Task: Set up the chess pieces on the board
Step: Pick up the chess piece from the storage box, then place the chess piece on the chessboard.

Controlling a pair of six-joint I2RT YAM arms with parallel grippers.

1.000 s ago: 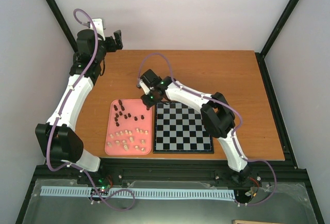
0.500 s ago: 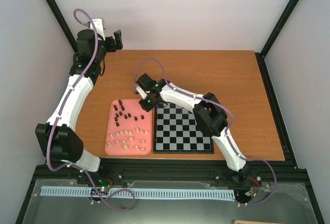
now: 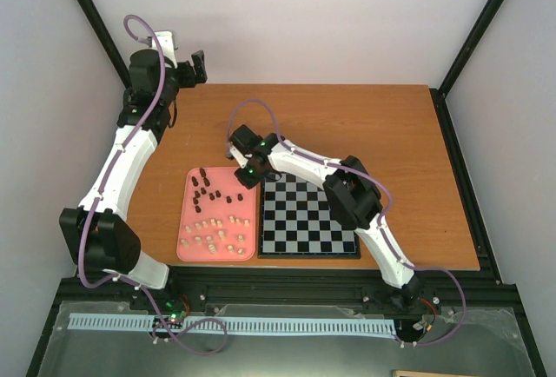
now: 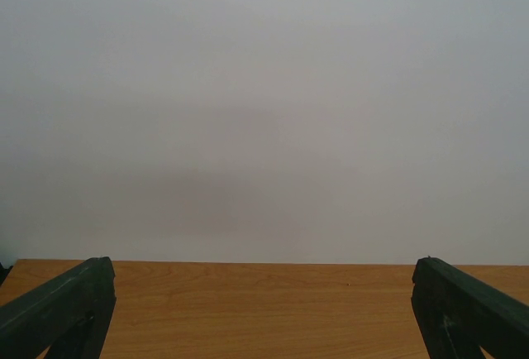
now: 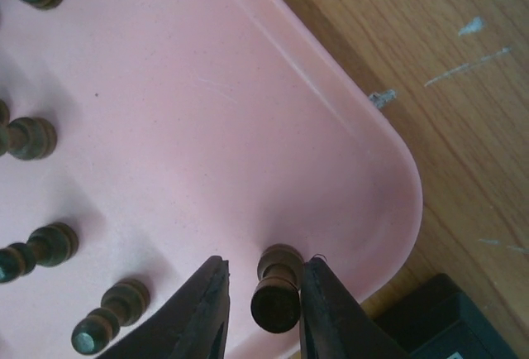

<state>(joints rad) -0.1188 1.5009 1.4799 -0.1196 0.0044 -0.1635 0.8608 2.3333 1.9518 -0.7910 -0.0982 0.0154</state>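
Since a moment ago, the right arm has come down a little over the pink tray (image 3: 182,254). Its pincer has been pulling its jaws in.

Nearest the arm bases, the cream chess pieces (image 3: 213,231) sit in loose rows in the near half of the tray. The board lies just beside the tray, on its right. It has no pieces on it yet, so the job is only starting. A bit farther back, the dark chess pieces (image 3: 208,190) are bunched in the far half of the tray.

At the tray's far right corner is the right pincer (image 5: 266,270). Its jaws stand on both sides of one dark piece (image 5: 277,299). One jaw looks like it touches the piece, but the other shows a thin gap, so it is not gripping yet. I think the jaws should close slowly and evenly, so the little piece does not get pushed or pop out sideways. Then it should go straight up, because the tray's raised edge is very near. Some of the other dark pieces are close to it.

The dark piece is small and brown, with a round end and a thinner neck. I cannot tell if it stands or lies down.

Farthest back, the left pincer (image 4: 263,293) hangs over the tabletop (image 3: 391,134) near the wall. Its jaws are wide open and hold nothing.
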